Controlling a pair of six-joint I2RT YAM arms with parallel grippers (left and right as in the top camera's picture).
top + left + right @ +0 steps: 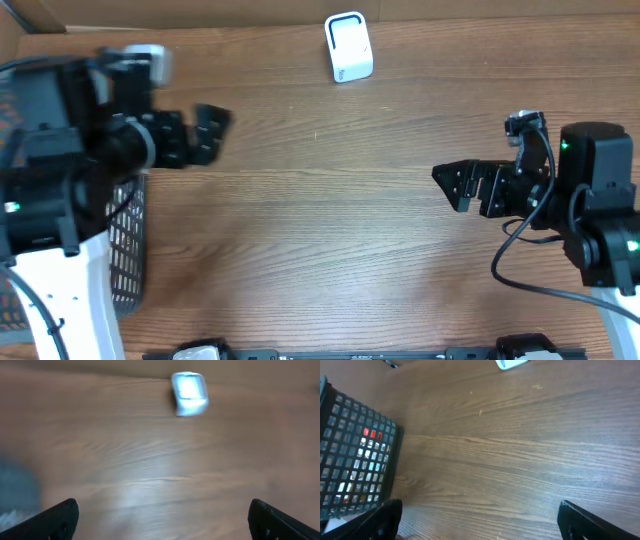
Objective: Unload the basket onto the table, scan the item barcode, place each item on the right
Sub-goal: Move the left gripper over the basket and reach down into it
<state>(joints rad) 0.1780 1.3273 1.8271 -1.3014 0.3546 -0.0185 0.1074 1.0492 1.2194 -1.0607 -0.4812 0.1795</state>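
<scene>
A white box-shaped scanner [348,47] stands at the far middle of the wooden table, and shows blurred in the left wrist view [189,393]. My left gripper [192,135] hovers open at the left, its jaws [162,520] wide apart over bare wood. My right gripper [452,188] is open at the right, pointing left, with nothing between its fingers [480,520]. Red and white things [369,434] show through the mesh of a black basket [355,455]. No barcode is readable from here.
The black mesh basket [128,250] stands at the table's left edge, partly under my left arm. The scanner's lower corner [512,363] peeks in at the top of the right wrist view. A brown wall runs along the back.
</scene>
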